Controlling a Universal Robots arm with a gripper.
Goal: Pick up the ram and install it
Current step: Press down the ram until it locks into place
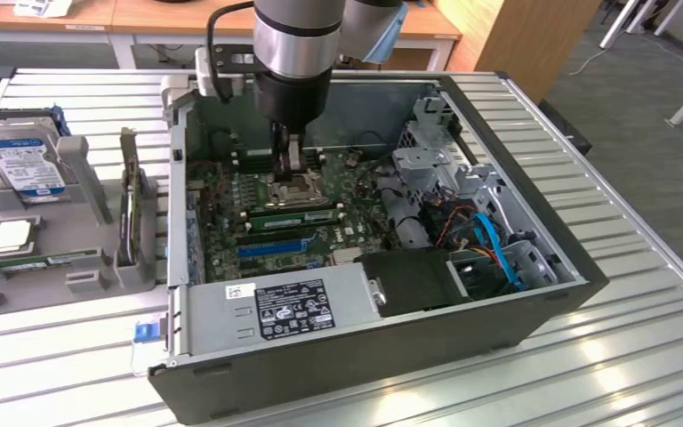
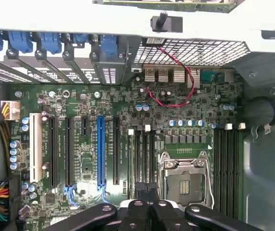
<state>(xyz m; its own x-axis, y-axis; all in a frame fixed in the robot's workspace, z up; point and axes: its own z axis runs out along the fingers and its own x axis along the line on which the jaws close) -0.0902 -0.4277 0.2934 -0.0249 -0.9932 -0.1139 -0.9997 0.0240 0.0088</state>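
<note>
Counter (image 1: 626, 356): ribbed metal slats, pale grey, carrying everything below.

Computer case (image 1: 354, 374): dark steel box lying on its side, open panel up. The claw hangs inside it, over the far half.

Power supply (image 1: 282, 307): grey sheet-metal block with a black label, at the case's near wall, well in front of the claw.

Motherboard (image 1: 317, 240): green, flat, studded with small parts; directly beneath the claw. In the wrist view the long expansion slots, one blue (image 2: 100, 151), one white, the rest black, run parallel to each other.

Claw (image 1: 285, 160): black, clenched, fingers together, just above the open square CPU socket (image 1: 295, 189) with its shiny metal frame. Nothing visible between the fingers in the wrist view (image 2: 149, 204).

Hard drive (image 1: 15, 165): silver slab with blue-and-white label, upright in a grey holder on the counter, well off to the exterior view's left of the claw.

Ram (image 1: 36, 263): thin green stick with a white sticker, lying flat in the grey tray outside the case, far to the exterior view's left of the claw and nearer the camera. Long axis runs roughly left to right in the exterior view, the right end tipped slightly away from the camera.
</note>
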